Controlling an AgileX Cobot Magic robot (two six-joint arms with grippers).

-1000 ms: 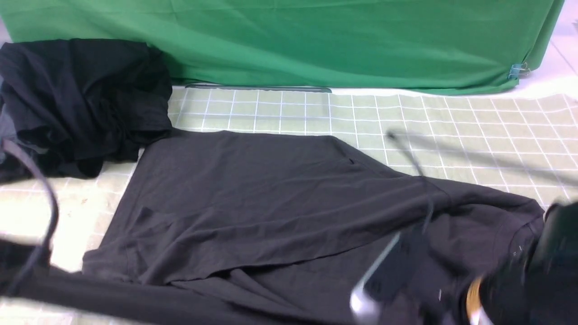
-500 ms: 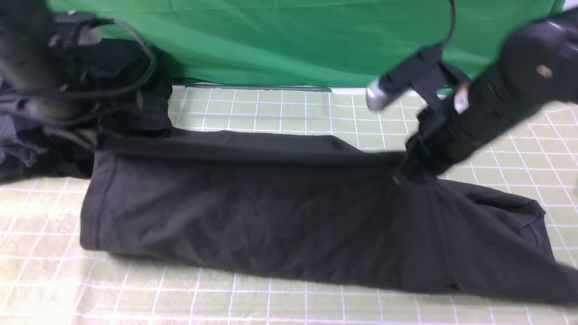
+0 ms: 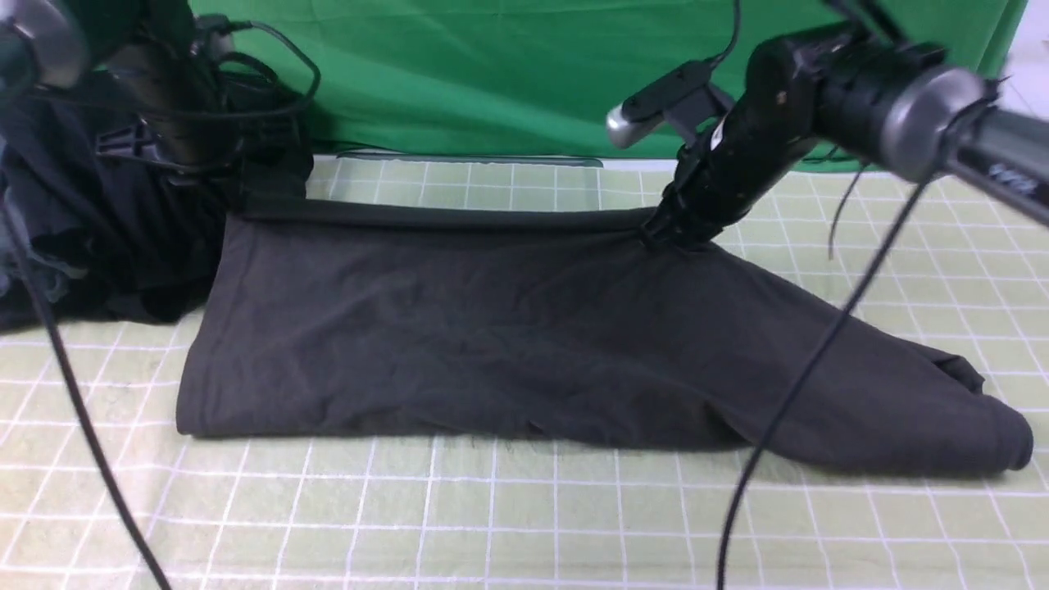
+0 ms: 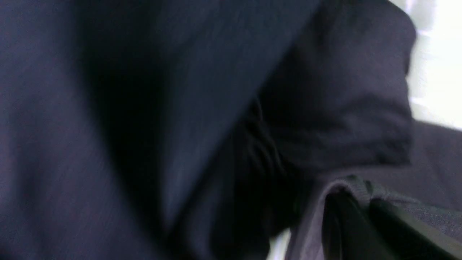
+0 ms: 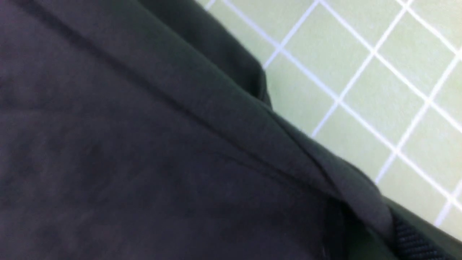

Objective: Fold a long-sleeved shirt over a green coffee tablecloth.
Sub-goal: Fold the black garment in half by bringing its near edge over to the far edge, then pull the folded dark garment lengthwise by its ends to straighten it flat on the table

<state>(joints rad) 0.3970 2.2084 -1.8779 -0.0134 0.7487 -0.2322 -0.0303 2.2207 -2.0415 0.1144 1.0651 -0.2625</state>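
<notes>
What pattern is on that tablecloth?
Tablecloth: pale green, thin white grid; front view shows it best.

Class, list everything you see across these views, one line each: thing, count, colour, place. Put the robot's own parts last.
long-sleeved shirt: one, dark charcoal grey, folded across the middle of the tablecloth, far edge lifted.
green coffee tablecloth: one, pale yellow-green with white grid lines, covering the table.
backdrop cloth: one, vivid plain green, along the back.
pile of garments: one heap, black, far left.
cables: at least two, black, hanging in the foreground.
left arm: one, black, upper left.
right arm: one, black and silver, upper right.
left gripper: one, black, at the shirt's far left corner.
right gripper: one, black, pinching the shirt's far edge.
</notes>
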